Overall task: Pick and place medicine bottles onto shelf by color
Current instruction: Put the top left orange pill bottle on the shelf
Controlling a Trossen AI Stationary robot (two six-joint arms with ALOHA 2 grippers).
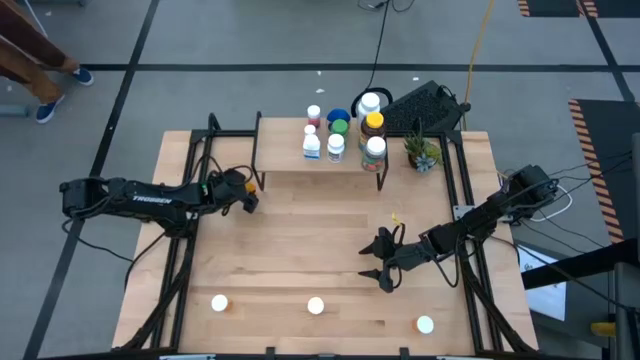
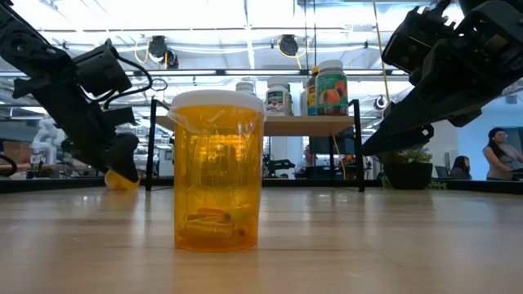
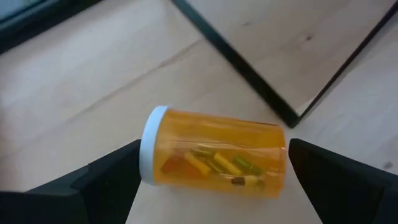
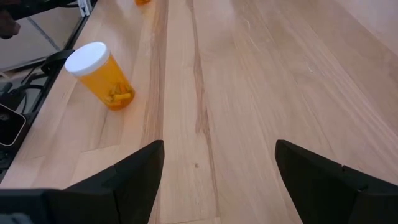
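Note:
An orange medicine bottle (image 3: 214,155) with a white cap lies on its side between the fingers of my open left gripper (image 1: 247,196), by the shelf's left front leg. One finger stands at its cap end and one at its base. The shelf (image 1: 285,155) at the table's far side carries several bottles (image 1: 338,137). My right gripper (image 1: 380,266) hovers open over the table's right middle with nothing between its fingers. Three white-capped orange bottles (image 1: 315,305) stand upright along the near edge. My left gripper's fingers (image 3: 118,171) reach down at a slant and lie at the two ends of the lying bottle, by the cap (image 3: 149,146) and by the base. I cannot tell whether they touch it or whether it still rests on the table.
A small potted plant (image 1: 422,152) stands right of the shelf, with a dark keyboard-like thing (image 1: 425,105) behind it. A tiny yellow scrap (image 1: 395,217) is on my right gripper, by its cable loop. The middle near-edge bottle (image 2: 216,171) looms before the low camera. A person (image 2: 498,155) is in the room beyond.

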